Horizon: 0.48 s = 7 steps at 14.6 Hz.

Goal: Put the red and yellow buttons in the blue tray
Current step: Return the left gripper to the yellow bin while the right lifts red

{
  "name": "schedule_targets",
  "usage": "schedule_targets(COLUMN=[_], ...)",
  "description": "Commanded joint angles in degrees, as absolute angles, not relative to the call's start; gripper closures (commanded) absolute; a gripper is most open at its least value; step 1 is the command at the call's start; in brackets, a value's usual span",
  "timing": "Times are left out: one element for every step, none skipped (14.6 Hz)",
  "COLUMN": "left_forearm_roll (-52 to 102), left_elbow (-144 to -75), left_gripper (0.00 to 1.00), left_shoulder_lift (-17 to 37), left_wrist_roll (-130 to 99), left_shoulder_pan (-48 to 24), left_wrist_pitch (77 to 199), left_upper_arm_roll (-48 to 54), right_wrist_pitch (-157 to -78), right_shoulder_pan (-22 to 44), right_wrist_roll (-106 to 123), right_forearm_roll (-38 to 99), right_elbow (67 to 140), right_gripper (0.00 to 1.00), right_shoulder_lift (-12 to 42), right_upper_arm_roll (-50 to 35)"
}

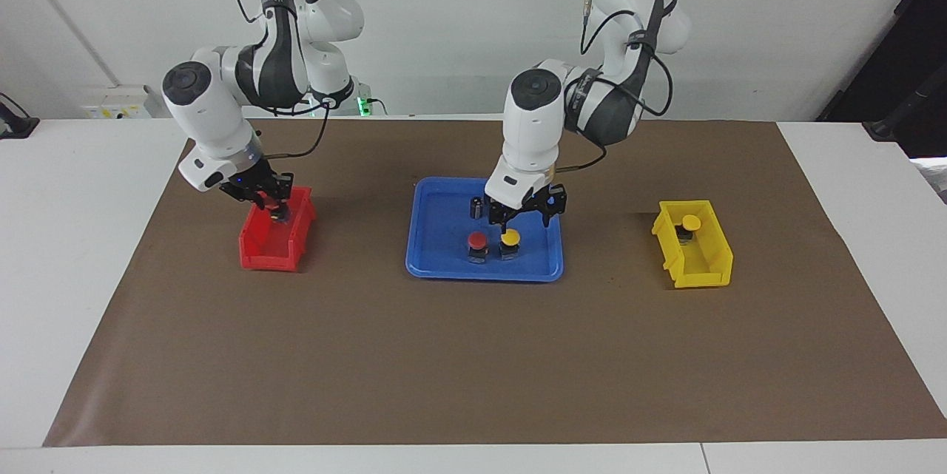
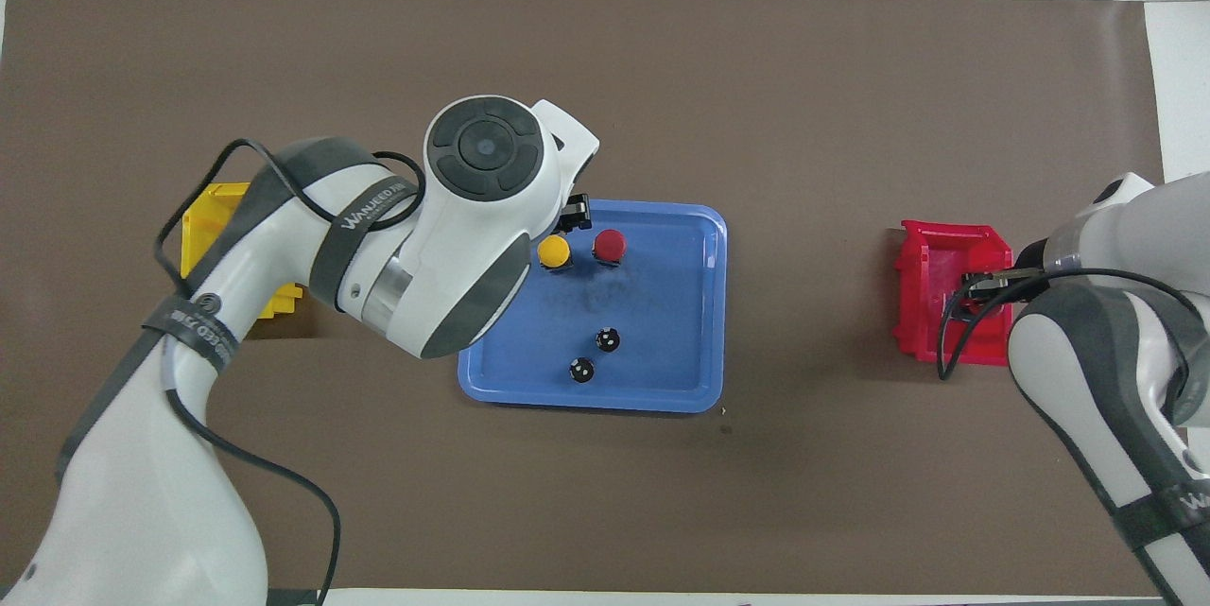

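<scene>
Left tool (image 1: 524, 220) gapes empty above the blue tray (image 1: 436, 263); right tool (image 1: 271, 205) grips a red button (image 1: 278, 214).

The left arm reaches in with its wrist pointing down, its left end effector (image 1: 524, 218) hanging with fingers spread apart, holding nothing. The right arm bends down at its own end, its right end effector (image 1: 275, 209) clamped closed.

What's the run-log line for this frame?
left gripper: open over blue tray | yellow button, red button: in tray | right gripper: shut on second red button over red bin
</scene>
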State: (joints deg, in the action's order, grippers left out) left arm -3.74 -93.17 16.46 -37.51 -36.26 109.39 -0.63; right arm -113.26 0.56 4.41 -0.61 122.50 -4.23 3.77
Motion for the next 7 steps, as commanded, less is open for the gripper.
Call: schedule_targets(left_forearm_roll=[-4.7,-4.2,-3.0,-1.9,-0.8,0.1,0.3], left_elbow=[-93.5,-93.5,-93.7,-93.8,-93.6,-93.5,-93.5], left_gripper=[0.0,0.0,0.0,0.0,0.0,0.0,0.0], left_shoulder_lift=[10.7,9.1,6.7,4.8,3.7,2.9,1.9], left_wrist_roll=[-24.8,-20.9,-16.0,-12.1,-9.4,-5.6,-1.9], left_shoulder_pan=[-30.8,-28.6,-25.2,-22.2,-19.4,-15.9,-13.4], left_wrist_pitch=[102.0,100.1,98.7,97.5,96.3,95.1,94.2], left_upper_arm_roll=[-0.7,-0.7,-0.7,-0.7,-0.7,-0.8,-0.8], right_wrist_pitch=[-101.6,-98.5,-95.5,-94.1,-94.6,-96.8,-100.2], right_shoulder_pan=[1.9,3.3,5.0,7.3,9.8,13.4,17.0], right_wrist_roll=[5.7,4.5,1.4,-2.8,-6.7,-13.2,-19.2], right_forearm_roll=[-0.3,-0.3,-0.2,0.1,0.1,1.3,2.2], right_elbow=[108.7,104.3,99.5,95.4,93.4,93.2,93.7], right_gripper=[0.83,0.83,0.83,0.83,0.83,0.83,0.83], right_shoulder_lift=[-0.7,0.3,1.6,4.0,5.5,5.9,6.5], right_upper_arm_roll=[3.4,3.4,3.4,3.3,3.3,3.3,3.3])
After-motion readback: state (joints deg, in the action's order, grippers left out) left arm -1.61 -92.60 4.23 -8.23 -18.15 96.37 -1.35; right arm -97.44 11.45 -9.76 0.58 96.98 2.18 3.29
